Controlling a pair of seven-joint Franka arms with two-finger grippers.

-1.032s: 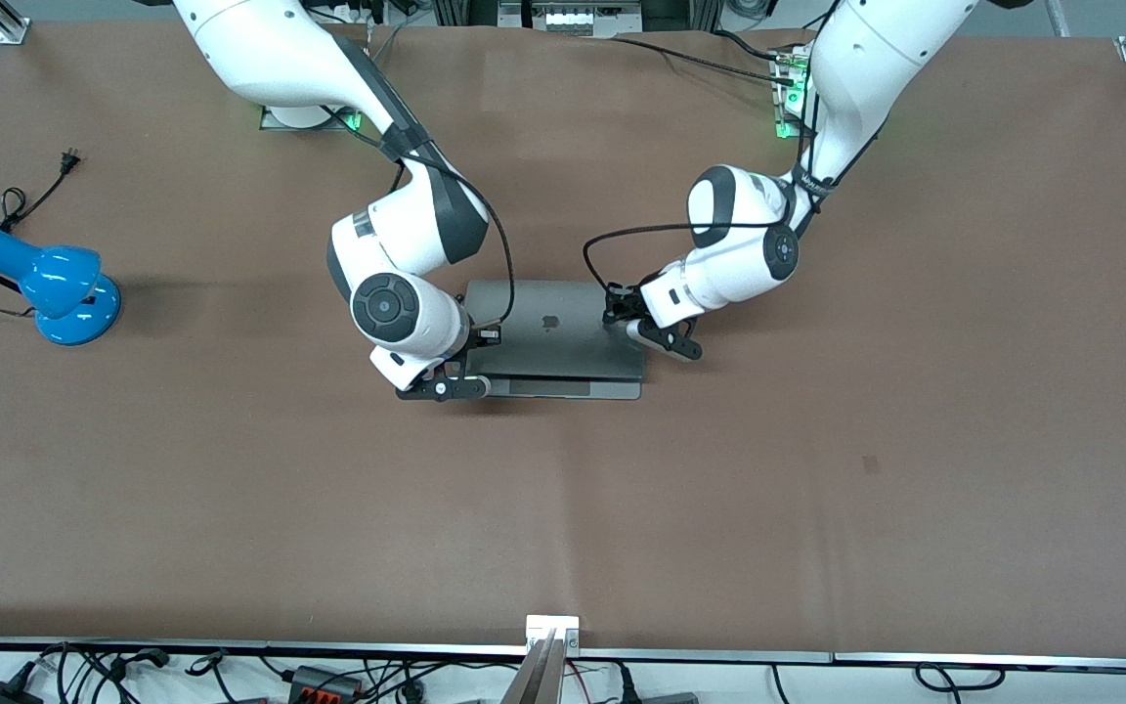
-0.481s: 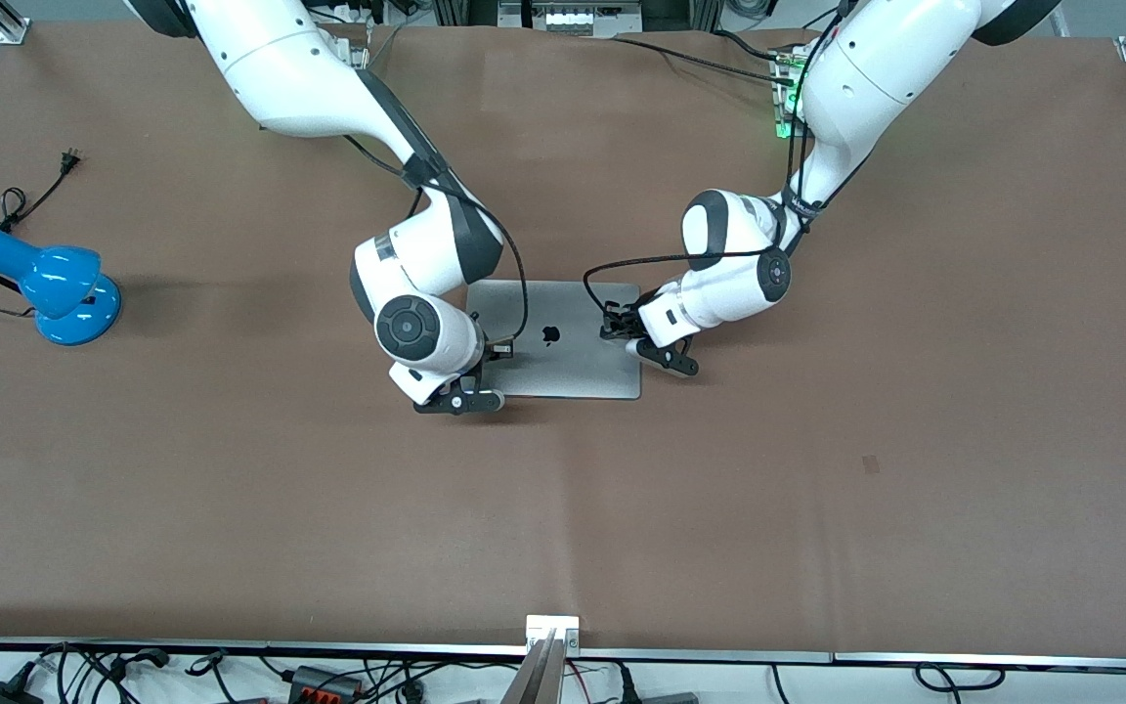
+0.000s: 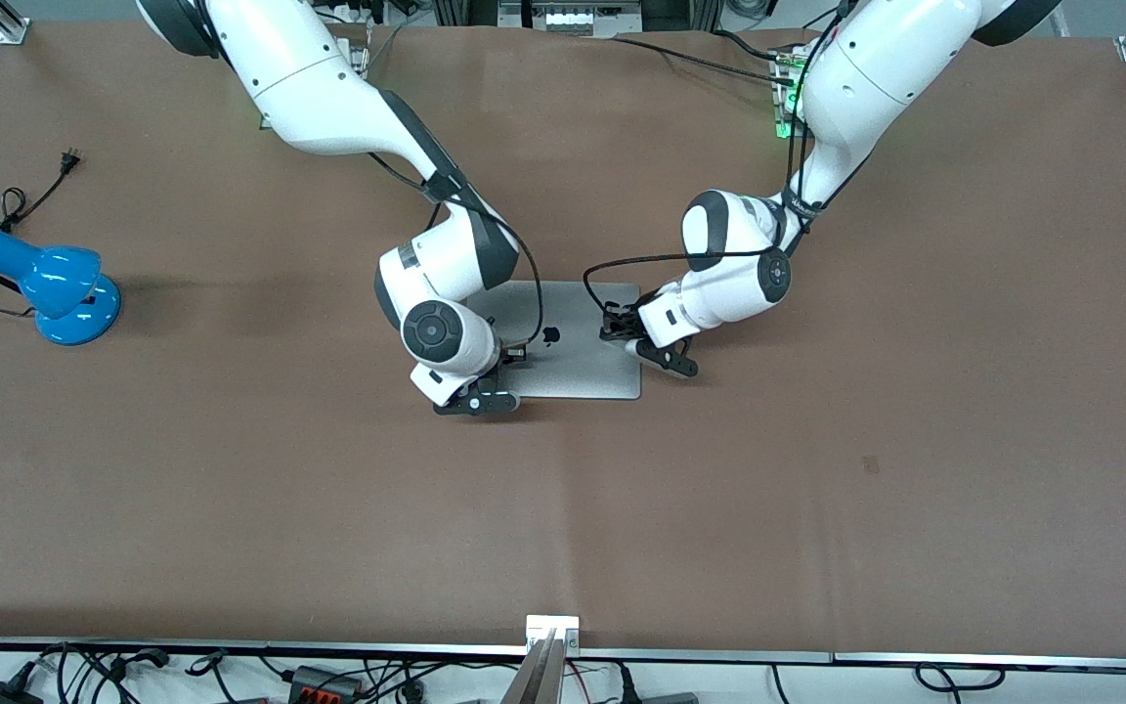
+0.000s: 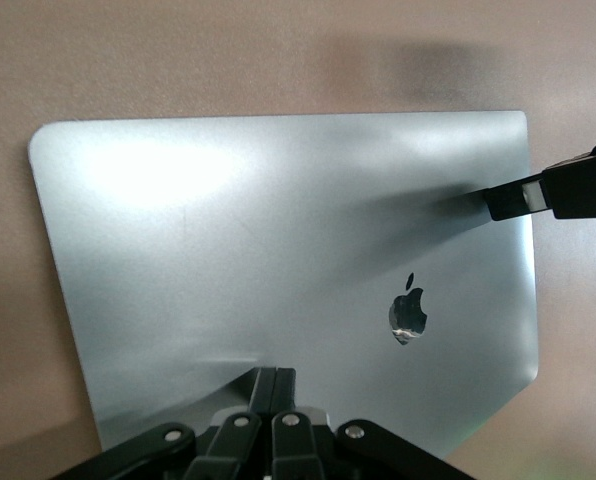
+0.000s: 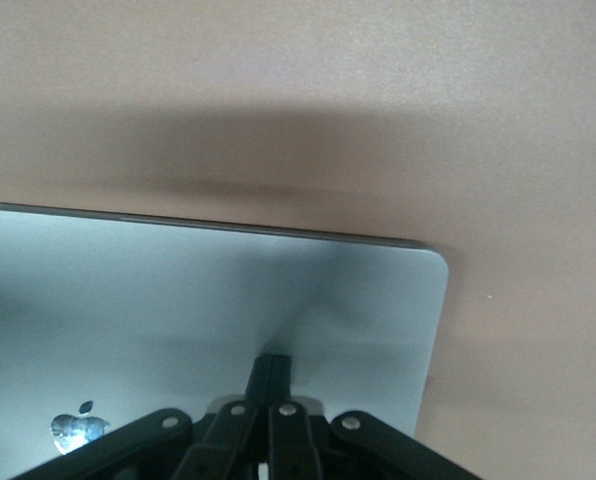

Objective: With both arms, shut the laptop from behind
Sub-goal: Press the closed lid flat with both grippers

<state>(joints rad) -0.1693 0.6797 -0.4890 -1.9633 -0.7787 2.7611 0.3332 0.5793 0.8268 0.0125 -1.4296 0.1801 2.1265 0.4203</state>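
Lying flat, laptop lid under both pincers' tips: left pincer, right pincer.

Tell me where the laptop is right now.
The laptop lies shut at mid-table in the front view, with the right gripper and the left gripper both on its lid.

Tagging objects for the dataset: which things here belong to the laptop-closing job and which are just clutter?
Job:
- laptop, lid down flat
- left end effector, fingers shut, on the lid
- right end effector, fingers shut, on the lid

Clutter:
- blue desk lamp with its cord, toward the right arm's end of the table
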